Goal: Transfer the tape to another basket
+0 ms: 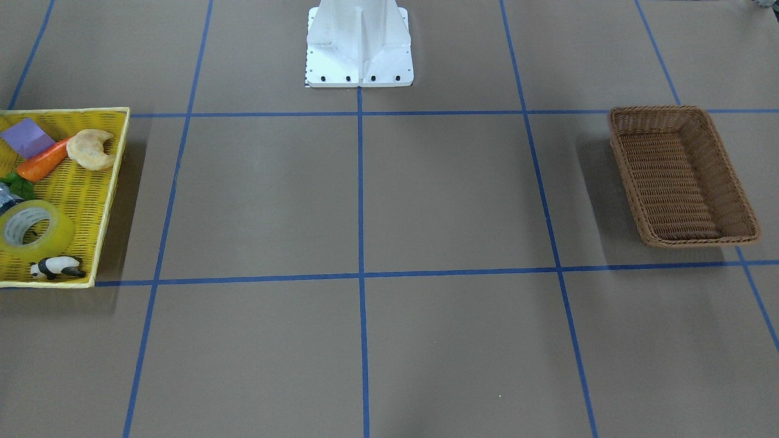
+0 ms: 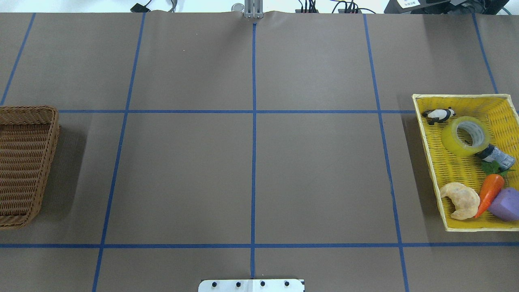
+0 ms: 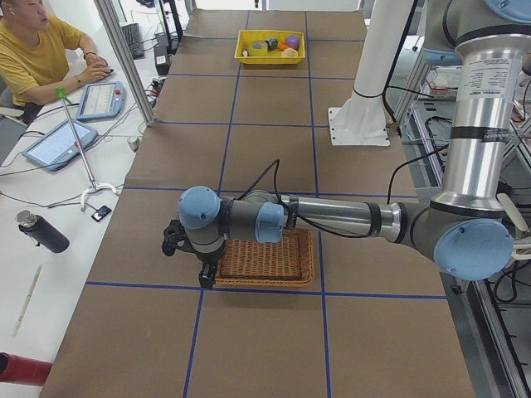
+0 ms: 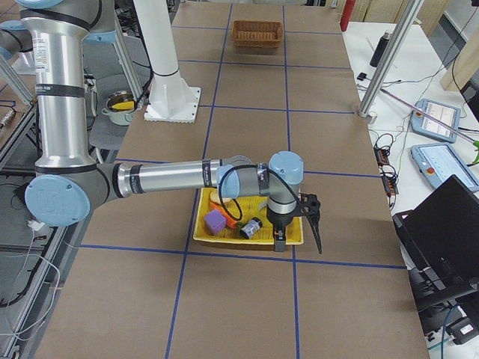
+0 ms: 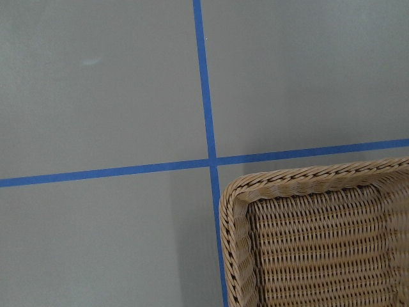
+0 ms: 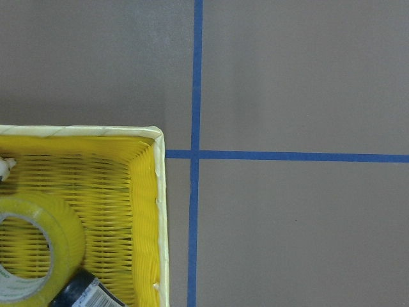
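Lowering my right hand (image 4: 310, 221) onto the tape (image 2: 451, 141), I'd straddle the roll's wall through its core — clear of the panda (image 2: 438, 115). Its fingers are spread wide.

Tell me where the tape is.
In the overhead view the tape lies in the yellow tray at the right edge, between the panda and a dark tube.

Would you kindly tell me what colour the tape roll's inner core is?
White-grey, inside translucent yellow tape; clearest in the overhead exterior view.
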